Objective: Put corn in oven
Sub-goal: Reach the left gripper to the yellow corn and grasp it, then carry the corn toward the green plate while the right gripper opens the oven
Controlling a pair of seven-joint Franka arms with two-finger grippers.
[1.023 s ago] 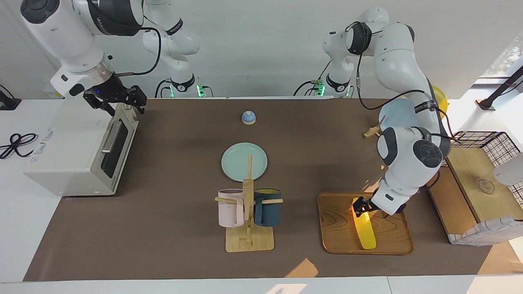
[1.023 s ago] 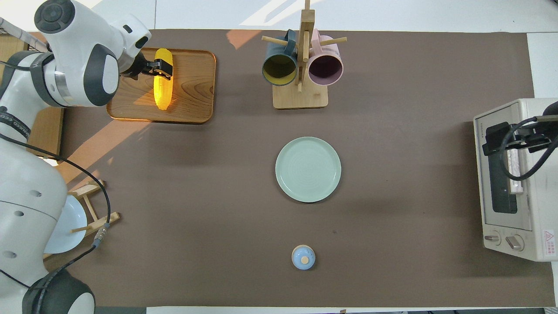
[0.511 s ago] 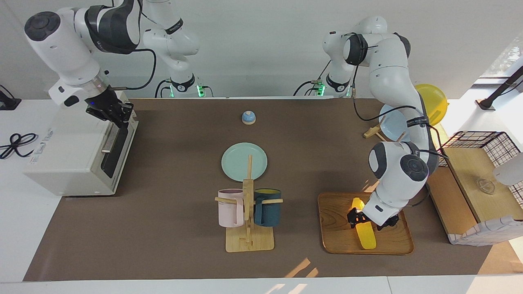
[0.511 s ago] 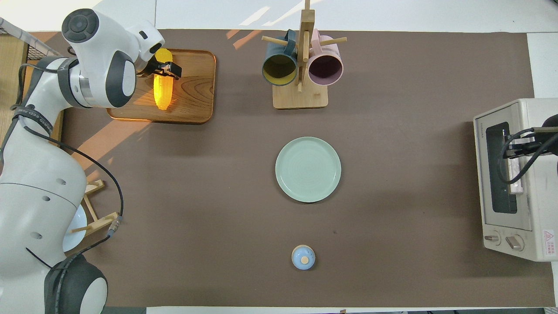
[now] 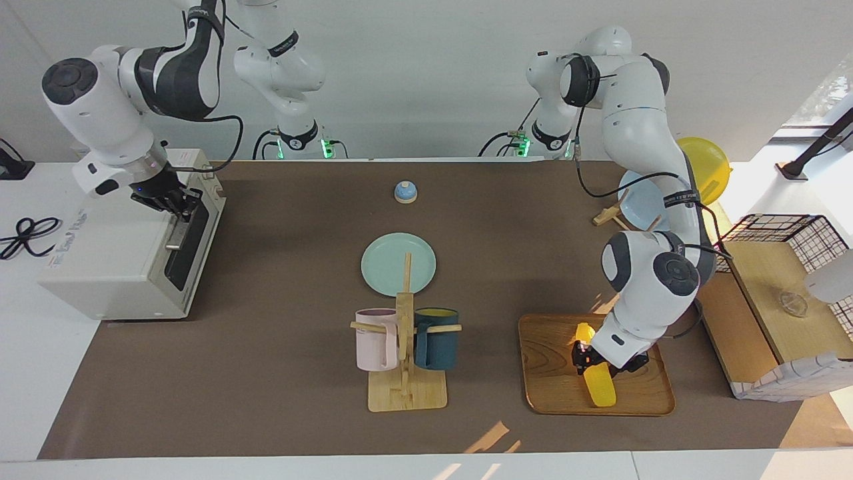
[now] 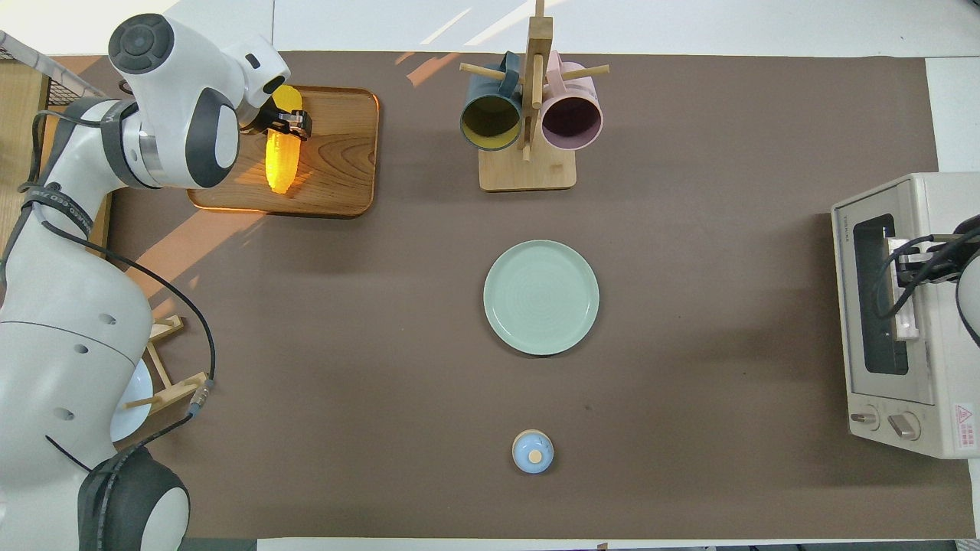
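2 risks stand out: the left end effector [image 5: 589, 357] is closing around the corn [image 5: 597, 380] near one end on the tray [image 5: 546, 373], so lifting could tip it loose; the right end effector [image 5: 178, 203] grips the oven [image 5: 126, 253] handle [image 5: 177, 230], door shut.

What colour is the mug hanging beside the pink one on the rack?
Dark teal-blue with a yellowish inside, clearest in the overhead view.

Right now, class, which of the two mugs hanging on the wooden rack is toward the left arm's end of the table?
The dark blue mug; the pink mug hangs toward the oven.
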